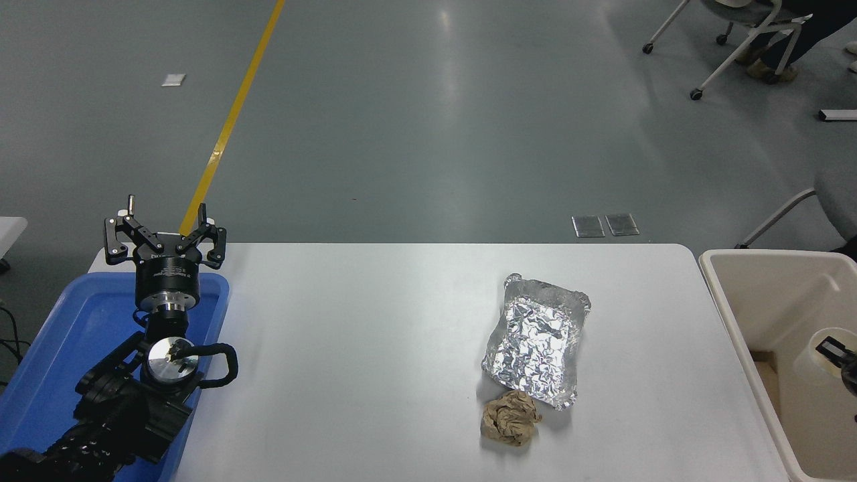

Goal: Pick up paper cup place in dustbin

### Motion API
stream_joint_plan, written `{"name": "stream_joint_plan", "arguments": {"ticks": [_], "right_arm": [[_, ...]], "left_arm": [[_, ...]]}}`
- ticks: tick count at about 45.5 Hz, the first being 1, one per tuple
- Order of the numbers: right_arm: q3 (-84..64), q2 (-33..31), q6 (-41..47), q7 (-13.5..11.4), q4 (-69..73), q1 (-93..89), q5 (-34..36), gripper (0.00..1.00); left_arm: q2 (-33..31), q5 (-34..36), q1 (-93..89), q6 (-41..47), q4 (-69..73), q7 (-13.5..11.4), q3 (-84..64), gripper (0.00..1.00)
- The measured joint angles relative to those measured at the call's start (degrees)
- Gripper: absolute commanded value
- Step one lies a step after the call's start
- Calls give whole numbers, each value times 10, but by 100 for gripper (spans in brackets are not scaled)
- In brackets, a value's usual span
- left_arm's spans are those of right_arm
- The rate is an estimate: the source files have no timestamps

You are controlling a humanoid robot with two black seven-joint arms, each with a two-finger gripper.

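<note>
Head view: white paper cup (825,350) over beige dustbin (736,314), held by right pincer (845,361); left pincer (165,235) wide.

White table (375,375); blue tray (60,348); beige dustbin (736,314) holding a white paper cup (820,351); crinkled silver foil tray (535,341); crumpled brown paper wad (511,418); black left gripper (164,231); grey floor (428,120) crossed by 1 yellow line (231,117).

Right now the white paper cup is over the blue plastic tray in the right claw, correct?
Not quite. The head view shows the white paper cup over the beige rectangular plastic dustbin, not the tray, at the right claw; its grip is unclear.
</note>
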Motion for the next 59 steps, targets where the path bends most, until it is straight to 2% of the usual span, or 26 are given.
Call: {"name": "stream_joint_plan", "arguments": {"ticks": [10,20,26,32,38,43,50,59], "right_arm": [[-24,-24,21,0,24,40,-9,100],[-73,-123,49,1,202,212,-60,100],[-100,-166,110,-1,316,342,-105,100],[-147,-170,180,-2,399,466,-128,100],[-213,-135,231,-2,459,582,-139,100],[-261,-77,261,-1,499,657,-130,100],[-299,15,307,0,560,749,-81,100],[-314,98,382,1,603,839,14,100]], "left_arm": [[0,0,0,0,0,1,0,99],[-1,0,0,0,0,1,0,99],[-1,1,0,0,0,1,0,99],[-1,1,0,0,0,1,0,99],[-1,1,0,0,0,1,0,99],[0,1,0,0,0,1,0,99],[-1,1,0,0,0,1,0,99],[0,0,0,0,0,1,0,99]]}}
